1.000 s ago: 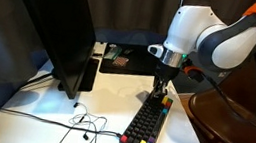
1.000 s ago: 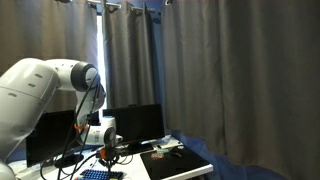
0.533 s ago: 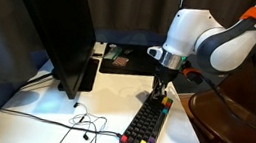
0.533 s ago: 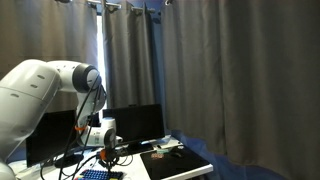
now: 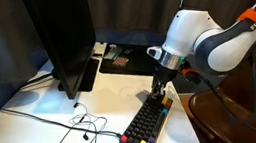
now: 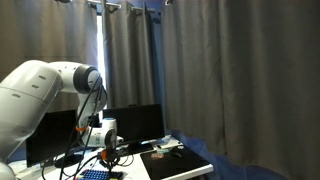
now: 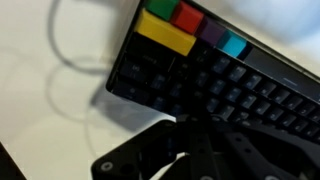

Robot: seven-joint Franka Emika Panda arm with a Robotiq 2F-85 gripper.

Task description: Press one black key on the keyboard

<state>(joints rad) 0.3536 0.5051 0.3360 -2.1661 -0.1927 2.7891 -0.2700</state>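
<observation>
The keyboard (image 5: 146, 125) is compact and black, with coloured keys along its edges, and lies lengthwise on the white table (image 5: 110, 94). My gripper (image 5: 157, 94) points straight down over the keyboard's far end, with its fingertips at or just above the keys. In the wrist view the keyboard (image 7: 230, 85) fills the top, with yellow, red, green, purple and cyan keys at its corner and black keys below. The dark fingers (image 7: 195, 128) sit together over the black keys. I cannot tell whether they touch. The keyboard's edge shows low in an exterior view (image 6: 95, 174).
A black monitor (image 5: 57, 36) stands on the table next to thin cables (image 5: 80, 125). A black mat (image 5: 125, 59) with small items lies at the back. A dark wooden chair (image 5: 237, 122) stands close beside the table. Curtains hang behind.
The arm's upper links have shifted slightly. The gripper stays over the keyboard's far end.
</observation>
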